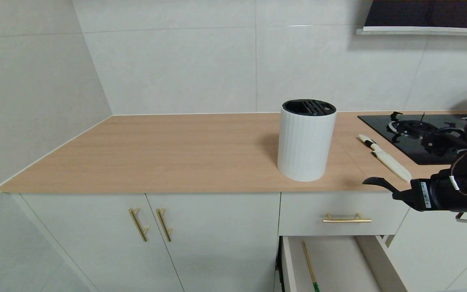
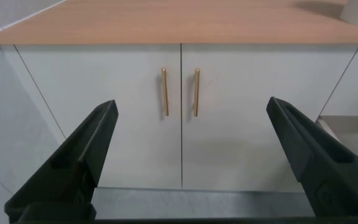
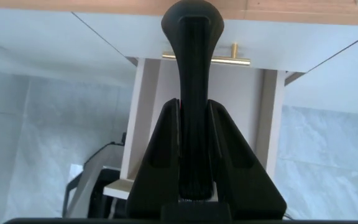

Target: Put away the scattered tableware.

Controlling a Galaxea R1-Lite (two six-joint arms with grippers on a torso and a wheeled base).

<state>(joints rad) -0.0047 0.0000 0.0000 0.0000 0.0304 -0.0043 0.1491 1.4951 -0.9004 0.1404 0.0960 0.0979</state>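
Inside open drawer (image 1: 339,263), chopstick (image 1: 309,261), perhaps, cropped

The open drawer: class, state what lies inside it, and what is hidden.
A thin green-tipped stick lies inside the open drawer; the drawer's rear is covered by the shut drawer above.

**Pale kitchen, warm wood, gold trim**

The countertop (image 1: 156,150) is light-brown wood grain. The holder (image 1: 306,150) is white with fine vertical ribs and a black slotted top. The knife (image 1: 385,159) is cream. The cabinet doors (image 1: 217,243) are white, their handles (image 1: 138,224) gold. The hob (image 1: 403,142) is glossy black.
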